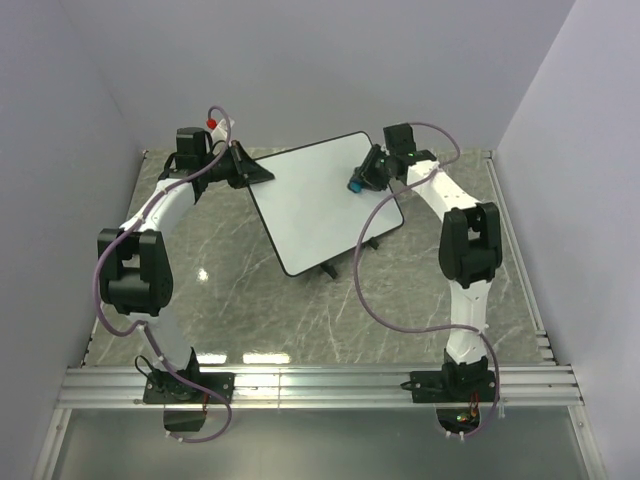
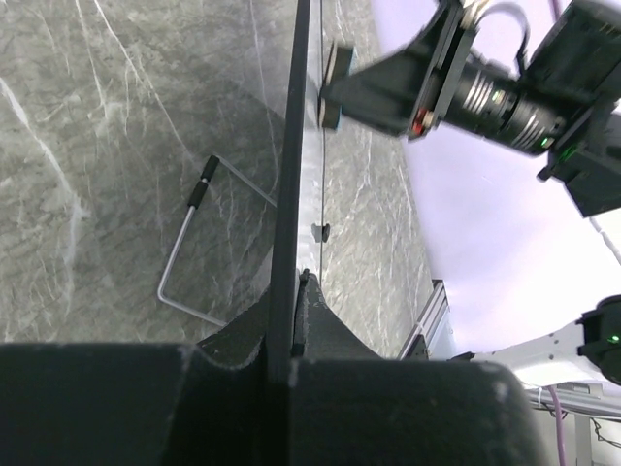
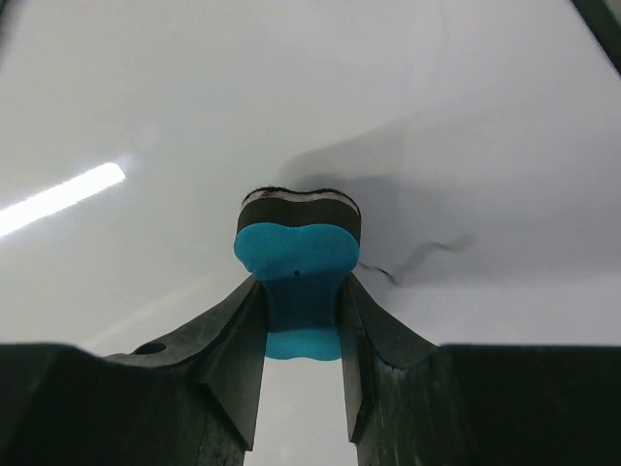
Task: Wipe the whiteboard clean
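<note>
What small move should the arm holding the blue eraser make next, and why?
Probably slide the blue foam eraser, clamped in the right gripper, rightward in its wrist view across the large white whiteboard: a thin dark scribble lies just beside it there. The left gripper grips the board's edge.

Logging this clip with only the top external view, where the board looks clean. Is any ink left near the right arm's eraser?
Observer: Yes. The right wrist view shows a thin dark scribble on the whiteboard, to the right of the blue eraser in that view.
Reviewer: Is the eraser gripped properly?
Observer: The right pincer is shut on it, with the black felt side towards the board.
Reviewer: And the left arm?
Observer: The left wrist view shows the left pincer clamped on the board's black frame.
</note>
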You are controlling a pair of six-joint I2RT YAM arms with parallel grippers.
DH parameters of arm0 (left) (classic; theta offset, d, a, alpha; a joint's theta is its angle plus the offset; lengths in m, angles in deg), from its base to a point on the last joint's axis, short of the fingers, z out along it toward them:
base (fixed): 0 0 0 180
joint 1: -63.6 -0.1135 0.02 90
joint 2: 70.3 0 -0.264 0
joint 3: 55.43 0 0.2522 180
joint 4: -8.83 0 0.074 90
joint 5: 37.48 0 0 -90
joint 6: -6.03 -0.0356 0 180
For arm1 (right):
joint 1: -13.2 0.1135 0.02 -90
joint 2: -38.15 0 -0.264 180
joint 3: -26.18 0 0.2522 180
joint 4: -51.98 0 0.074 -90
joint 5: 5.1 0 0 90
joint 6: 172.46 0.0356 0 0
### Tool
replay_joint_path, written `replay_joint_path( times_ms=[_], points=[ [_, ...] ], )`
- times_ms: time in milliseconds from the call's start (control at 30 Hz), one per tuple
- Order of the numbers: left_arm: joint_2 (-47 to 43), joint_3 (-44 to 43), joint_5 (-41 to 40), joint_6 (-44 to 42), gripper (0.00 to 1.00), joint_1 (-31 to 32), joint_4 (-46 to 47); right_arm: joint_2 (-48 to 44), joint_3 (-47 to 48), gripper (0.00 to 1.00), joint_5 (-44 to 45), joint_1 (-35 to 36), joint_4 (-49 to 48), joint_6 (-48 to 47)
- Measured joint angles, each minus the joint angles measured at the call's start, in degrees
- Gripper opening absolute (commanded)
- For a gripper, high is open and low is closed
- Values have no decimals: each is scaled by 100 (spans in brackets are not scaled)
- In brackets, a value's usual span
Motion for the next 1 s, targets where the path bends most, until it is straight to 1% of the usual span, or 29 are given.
replay_joint_path(
  times_ms=[133,200,333,467,667,767,900,1000],
  points=[
    [0,2,2,-2,0,0,-4,-369,-920,0,74,-216,-90,-7],
    [0,2,0,-7,0,9,2,-459,-1211,0,125,-361,-55,-26],
    [-2,2,2,-13,0,20,9,-468,-1300,0,269,-520,160,-105],
    [-33,2,-48,-70,0,74,9,-315,-922,0,313,-514,505,-175],
    [-87,2,-129,-90,0,138,-4,264,358,0,192,-468,852,-160],
    [-101,0,-146,-90,0,146,-28,446,772,0,90,-398,857,-103],
    [-114,0,-166,-87,0,151,-59,492,874,0,-57,-352,785,39],
    [-114,2,-190,-83,0,153,-90,474,752,0,-98,-356,654,105]
  ],
)
